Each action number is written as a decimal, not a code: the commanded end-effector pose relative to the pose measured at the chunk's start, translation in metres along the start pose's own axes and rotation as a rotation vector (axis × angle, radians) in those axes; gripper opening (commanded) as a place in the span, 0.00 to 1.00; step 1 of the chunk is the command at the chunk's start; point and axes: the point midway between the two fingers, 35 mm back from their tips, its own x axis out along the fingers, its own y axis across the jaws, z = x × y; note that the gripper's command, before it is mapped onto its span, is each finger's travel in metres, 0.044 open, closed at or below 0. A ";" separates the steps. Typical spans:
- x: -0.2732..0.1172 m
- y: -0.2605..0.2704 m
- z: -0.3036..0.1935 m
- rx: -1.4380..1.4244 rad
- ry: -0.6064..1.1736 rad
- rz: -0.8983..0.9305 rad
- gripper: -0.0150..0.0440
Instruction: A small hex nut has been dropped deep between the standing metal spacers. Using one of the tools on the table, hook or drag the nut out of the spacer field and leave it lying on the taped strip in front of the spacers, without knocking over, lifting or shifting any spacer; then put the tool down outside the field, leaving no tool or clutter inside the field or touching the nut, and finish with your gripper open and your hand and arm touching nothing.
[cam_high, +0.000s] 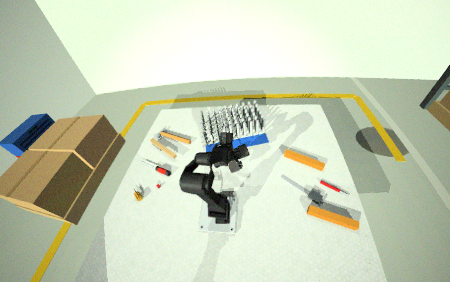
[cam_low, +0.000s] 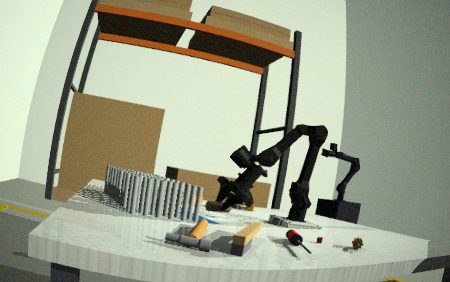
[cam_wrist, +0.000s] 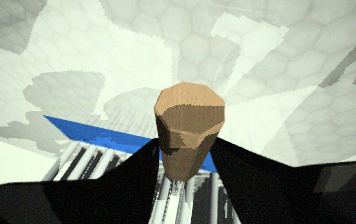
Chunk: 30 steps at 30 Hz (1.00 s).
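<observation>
Many thin metal spacers stand upright in rows toward the back of the table. The blue taped strip runs along their front. My gripper is shut on a wooden tool handle, low in front of the spacers and by the strip. The handle's blunt end faces the wrist camera. The tool's working end is hidden behind the handle and fingers, so I cannot tell where it reaches. The hex nut cannot be made out in any view.
At the left lie a mallet, an orange bar, a red screwdriver, a red cube and a brass gear. At the right lie orange bars and a red pen-like tool.
</observation>
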 end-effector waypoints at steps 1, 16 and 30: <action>0.000 0.003 -0.007 0.005 0.014 0.009 0.25; 0.005 0.003 -0.015 0.006 0.015 0.009 0.25; 0.010 0.003 -0.023 0.006 0.015 0.009 0.25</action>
